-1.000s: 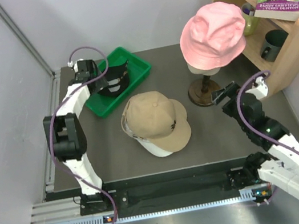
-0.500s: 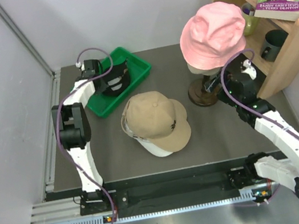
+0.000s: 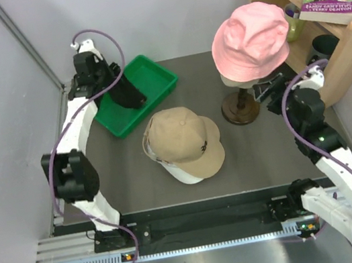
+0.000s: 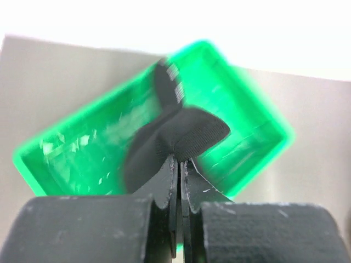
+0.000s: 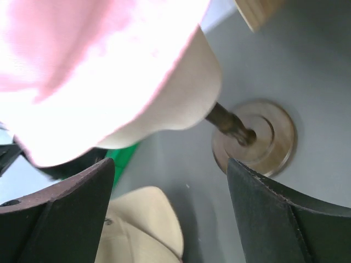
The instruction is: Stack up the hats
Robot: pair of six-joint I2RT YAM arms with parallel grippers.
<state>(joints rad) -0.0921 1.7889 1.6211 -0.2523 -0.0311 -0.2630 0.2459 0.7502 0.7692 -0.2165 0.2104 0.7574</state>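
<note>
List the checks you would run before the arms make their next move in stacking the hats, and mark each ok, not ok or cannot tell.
1. Left gripper shut on the black hat: ok, the jaws pinch its fabric.
2. Black hat free of the green tray: cannot tell; it hangs over the tray and its lower edge is hidden.
3. Landing spot ready: ok, the tan hat sits on the white hat with nothing on top.
4. Right gripper open and holding nothing: ok.
5. Pink hat taken off the mannequin head: not ok, it is on the head.
</note>
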